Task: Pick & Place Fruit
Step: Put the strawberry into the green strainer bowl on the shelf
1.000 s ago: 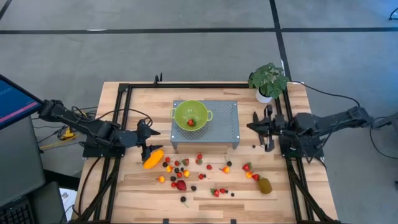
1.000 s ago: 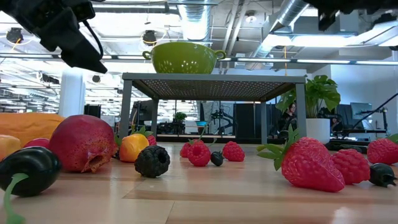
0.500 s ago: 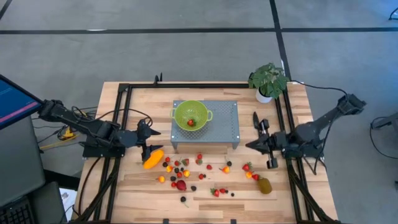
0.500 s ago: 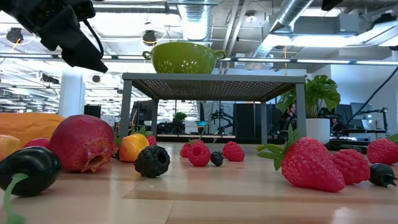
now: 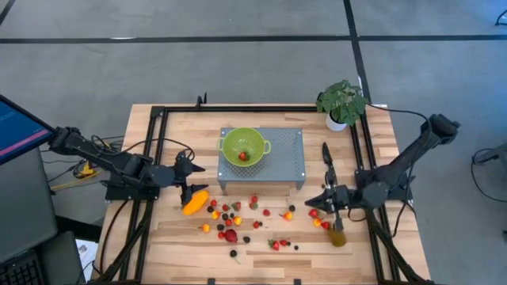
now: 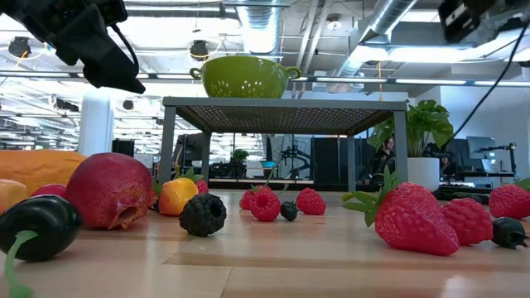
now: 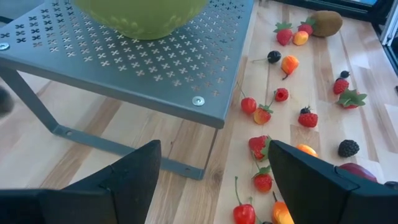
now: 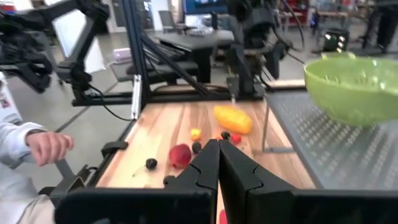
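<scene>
**Right arm over the scattered fruit**

The right gripper [image 5: 327, 198] hangs over the small berries [image 5: 261, 207] in front of the metal stand [image 5: 285, 158], fingers pressed together on nothing (seen from its wrist). The kiwi-like oval [image 5: 338, 236] lies just beside it. The left gripper [image 5: 187, 179] waits with jaws wide, above the long orange-yellow fruit [image 5: 195, 202].

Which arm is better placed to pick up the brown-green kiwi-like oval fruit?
Probably the right: the right gripper, fingers shut, hovers near the brown-green kiwi-like oval fruit. The left gripper, open, sits across the table.
</scene>
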Tool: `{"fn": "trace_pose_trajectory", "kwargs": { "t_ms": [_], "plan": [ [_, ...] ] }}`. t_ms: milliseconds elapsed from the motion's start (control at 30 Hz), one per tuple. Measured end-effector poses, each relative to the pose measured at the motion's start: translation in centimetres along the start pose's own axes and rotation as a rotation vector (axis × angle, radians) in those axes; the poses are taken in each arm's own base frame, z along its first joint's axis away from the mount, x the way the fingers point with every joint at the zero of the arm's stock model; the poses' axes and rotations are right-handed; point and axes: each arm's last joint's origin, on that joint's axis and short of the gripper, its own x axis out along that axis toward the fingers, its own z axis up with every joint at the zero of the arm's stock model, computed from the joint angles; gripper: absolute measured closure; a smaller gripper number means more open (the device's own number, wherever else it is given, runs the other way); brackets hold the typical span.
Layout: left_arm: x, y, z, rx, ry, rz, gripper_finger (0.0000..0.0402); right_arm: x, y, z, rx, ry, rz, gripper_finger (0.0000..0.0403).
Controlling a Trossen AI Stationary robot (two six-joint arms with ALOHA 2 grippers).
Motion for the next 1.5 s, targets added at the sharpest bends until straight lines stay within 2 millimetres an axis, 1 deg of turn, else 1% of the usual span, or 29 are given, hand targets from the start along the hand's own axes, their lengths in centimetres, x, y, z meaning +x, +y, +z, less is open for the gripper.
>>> {"fn": "trace_pose_trajectory", "kwargs": {
  "t_ms": [133, 200, 333, 433, 500, 600, 767, 933, 1000, 1100, 1233, 1400, 1500],
  "plan": [
    [0.0, 0.0, 0.1, -0.003, -0.005, -0.003, 0.0111, 0.3, 0.6, -1.0, 0.027, 0.032, -0.042, 0.0403],
    [0.0, 0.0, 0.1, -0.004, -0.006, -0.003, 0.0111, 0.5, 1.2, -0.9, 0.012, 0.053, -0.057, 0.0403],
    [0.0, -0.1, 0.1, -0.007, -0.012, -0.005, 0.0111, 0.9, 2.9, 0.5, -0.046, 0.096, -0.080, 0.0403],
    [0.0, -0.1, 0.2, -0.008, -0.014, -0.006, 0.0111, 1.5, 4.2, 1.4, -0.101, 0.164, -0.099, 0.0403],
    [0.0, -0.1, 0.2, -0.009, -0.015, -0.007, 0.0111, 1.9, 4.8, 1.7, -0.097, 0.235, -0.126, 0.0403],
    [0.0, -0.1, 0.2, -0.010, -0.018, -0.008, 0.0111, 2.3, 5.1, 0.9, -0.056, 0.382, -0.215, 0.0403],
    [0.0, -0.1, 0.2, -0.012, -0.021, -0.009, 0.0111, 2.5, 5.1, -0.8, 0.081, 0.603, -0.352, 0.0403],
    [0.0, -0.1, 0.3, -0.015, -0.025, -0.011, 0.0111, 2.5, 4.7, -2.3, 0.202, 0.719, -0.492, 0.0395],
    [0.0, -0.1, 0.3, -0.017, -0.028, -0.013, 0.0111, 2.5, 4.4, -2.7, 0.258, 0.773, -0.533, 0.0379],
    [0.0, -0.1, 0.3, -0.018, -0.031, -0.013, 0.0111, 2.9, 4.1, -3.0, 0.296, 0.823, -0.563, 0.0339],
    [0.0, -0.2, 0.4, -0.021, -0.036, -0.016, 0.0111, 3.6, 3.4, -3.3, 0.331, 0.865, -0.588, 0.0271],
    [0.0, -0.2, 0.5, -0.027, -0.046, -0.021, 0.0111, 4.6, 2.2, -3.1, 0.345, 0.907, -0.586, 0.0179],
    [0.0, -0.2, 0.5, -0.028, -0.048, -0.022, 0.0111, 5.1, 1.6, -3.0, 0.363, 0.919, -0.594, 0.0144]
  ]
}}
